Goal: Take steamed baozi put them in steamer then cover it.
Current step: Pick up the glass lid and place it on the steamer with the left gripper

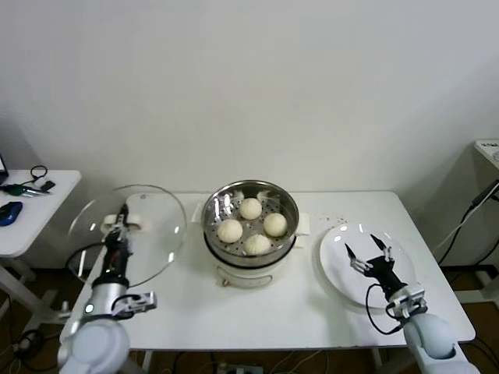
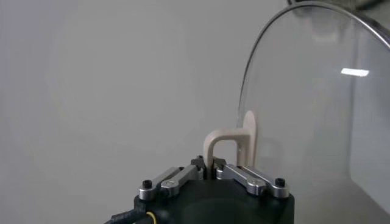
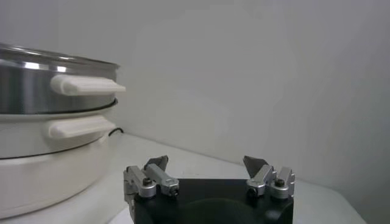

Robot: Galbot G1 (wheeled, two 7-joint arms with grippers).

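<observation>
Buns [image 1: 251, 208] x4 sit in steamer [image 1: 287, 199]; left gripper [image 1: 118, 228] clamps lid [image 1: 160, 234] handle, right gripper [image 1: 368, 250] spread wide over plate [image 1: 335, 265].

A plain white wall [image 1: 249, 86] fills the far side. A white bench [image 1: 312, 312] stands before it, a smaller white side table [image 1: 35, 210] on the left. Dark brown floor [image 1: 23, 312] with cables lies beneath.

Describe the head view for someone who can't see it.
Four baozi sit in the steamer mid-table. The left gripper holds the glass cover by its handle, left of the steamer; the right gripper hovers open over an empty plate.
</observation>
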